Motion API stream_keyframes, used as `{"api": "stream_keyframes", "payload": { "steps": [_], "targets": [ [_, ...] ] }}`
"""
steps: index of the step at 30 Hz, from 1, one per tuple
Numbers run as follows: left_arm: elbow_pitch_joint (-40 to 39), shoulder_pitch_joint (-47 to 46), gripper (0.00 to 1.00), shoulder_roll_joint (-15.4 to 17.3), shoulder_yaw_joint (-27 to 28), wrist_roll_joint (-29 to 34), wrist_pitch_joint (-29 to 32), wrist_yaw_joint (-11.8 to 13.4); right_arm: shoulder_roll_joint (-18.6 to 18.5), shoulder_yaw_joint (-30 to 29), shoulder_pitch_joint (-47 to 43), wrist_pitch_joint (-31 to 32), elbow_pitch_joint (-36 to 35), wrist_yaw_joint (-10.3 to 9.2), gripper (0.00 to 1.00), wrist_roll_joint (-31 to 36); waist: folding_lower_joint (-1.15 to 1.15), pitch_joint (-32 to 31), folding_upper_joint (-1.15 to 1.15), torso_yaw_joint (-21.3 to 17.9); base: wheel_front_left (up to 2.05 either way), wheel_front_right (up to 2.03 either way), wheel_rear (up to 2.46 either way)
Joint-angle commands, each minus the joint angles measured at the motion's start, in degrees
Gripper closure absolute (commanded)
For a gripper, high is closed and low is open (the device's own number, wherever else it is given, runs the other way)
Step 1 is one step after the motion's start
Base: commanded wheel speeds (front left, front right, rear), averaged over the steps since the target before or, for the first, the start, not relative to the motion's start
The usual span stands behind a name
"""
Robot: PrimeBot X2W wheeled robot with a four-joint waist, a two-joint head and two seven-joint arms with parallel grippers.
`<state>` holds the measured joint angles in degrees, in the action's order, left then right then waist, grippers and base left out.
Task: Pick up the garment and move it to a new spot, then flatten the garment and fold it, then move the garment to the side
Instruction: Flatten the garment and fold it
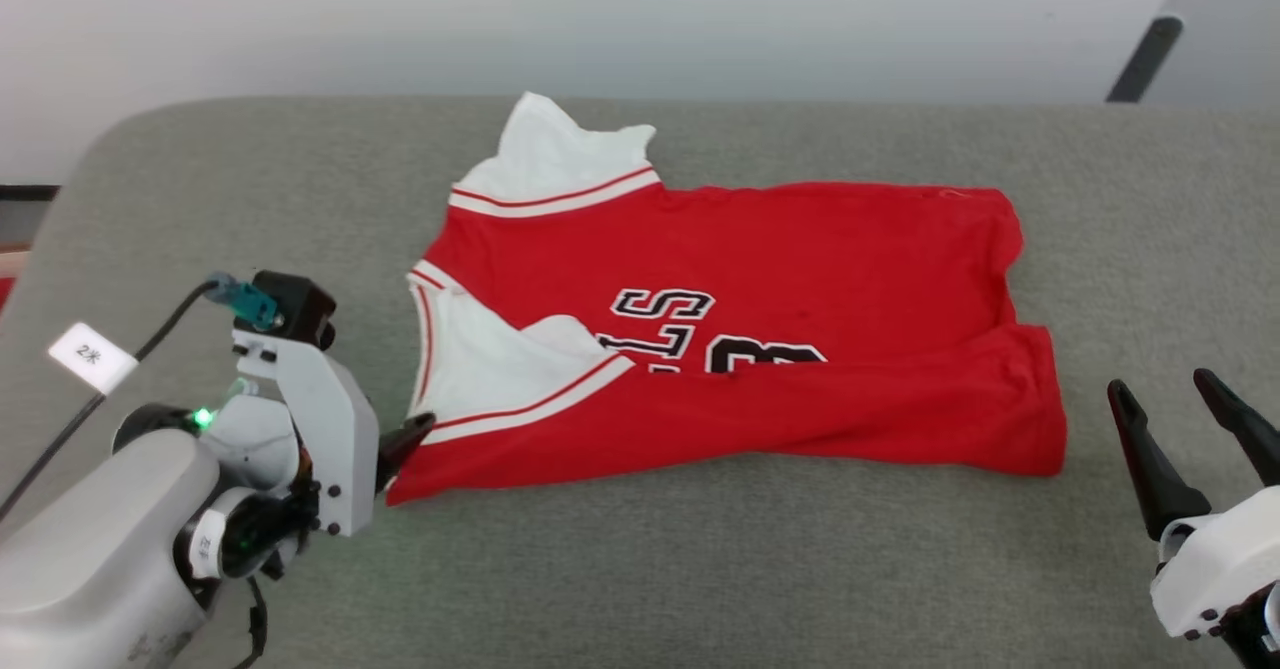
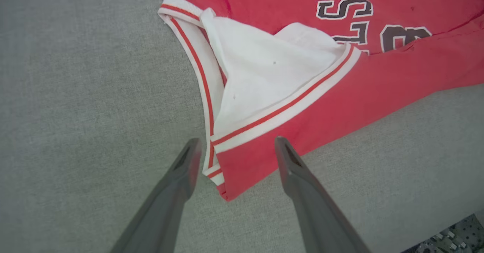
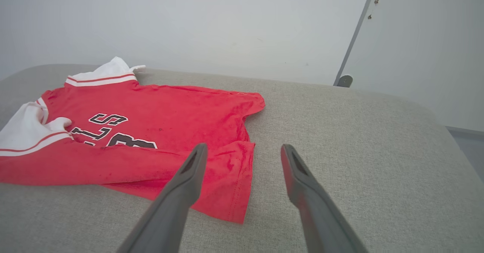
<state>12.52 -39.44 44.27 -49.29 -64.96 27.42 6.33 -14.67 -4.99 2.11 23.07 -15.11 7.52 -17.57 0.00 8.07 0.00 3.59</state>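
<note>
The garment [image 1: 760, 339], a red jersey with white striped trim and black-and-white lettering, lies on the grey cushion, its near edge folded up over the lettering. My left gripper [image 1: 405, 439] is at its near-left corner, open. In the left wrist view the fingers straddle that striped corner [image 2: 217, 158] of the garment [image 2: 340, 90], and I cannot tell whether they touch it. My right gripper [image 1: 1180, 409] stands open and empty to the right of the jersey. In the right wrist view the garment [image 3: 151, 132] spreads to the left, its near-right corner showing between the open fingers of the gripper [image 3: 244, 151].
The grey cushion [image 1: 700, 569] runs wide, with bare fabric in front of and right of the jersey. A pale wall stands behind it, with a dark bar [image 1: 1143, 59] at the far right. A cable with a white tag [image 1: 92, 357] hangs by my left arm.
</note>
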Motion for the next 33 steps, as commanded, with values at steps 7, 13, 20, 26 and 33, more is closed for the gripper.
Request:
{"api": "stream_keyframes", "payload": {
  "steps": [7,13,20,26,33],
  "targets": [
    [4.43,0.52,0.0,0.66,-0.74,-2.78,5.69,0.98,1.79,0.29,-0.34,-2.87,-0.95,-0.07,0.0,0.76,0.0,4.02,0.0,-4.36,0.0,0.0,0.0],
    [7.84,0.34,0.0,-0.07,-1.22,-3.73,7.68,0.6,2.39,-0.08,0.26,-2.95,-1.52,-0.07,0.0,1.02,0.0,5.15,0.0,-5.13,0.0,0.0,0.0],
    [13.19,-0.56,0.0,-2.16,-2.27,-3.81,9.07,-0.41,2.79,-0.15,1.0,-1.93,-2.42,-0.07,0.0,1.4,0.0,5.87,0.0,-4.99,0.0,0.0,0.0],
    [16.94,-1.3,1.0,-4.25,-2.29,-4.45,9.23,-1.57,2.84,0.39,0.94,-0.97,-2.94,-0.07,0.0,1.11,0.0,6.11,0.0,-4.71,0.0,0.0,0.0],
    [20.0,-3.19,1.0,-6.14,-1.93,-3.93,7.21,-3.71,2.58,0.6,0.25,2.79,-2.87,-0.07,0.0,-0.24,0.0,5.93,0.0,-3.73,0.0,0.0,0.0]
  ]
}}
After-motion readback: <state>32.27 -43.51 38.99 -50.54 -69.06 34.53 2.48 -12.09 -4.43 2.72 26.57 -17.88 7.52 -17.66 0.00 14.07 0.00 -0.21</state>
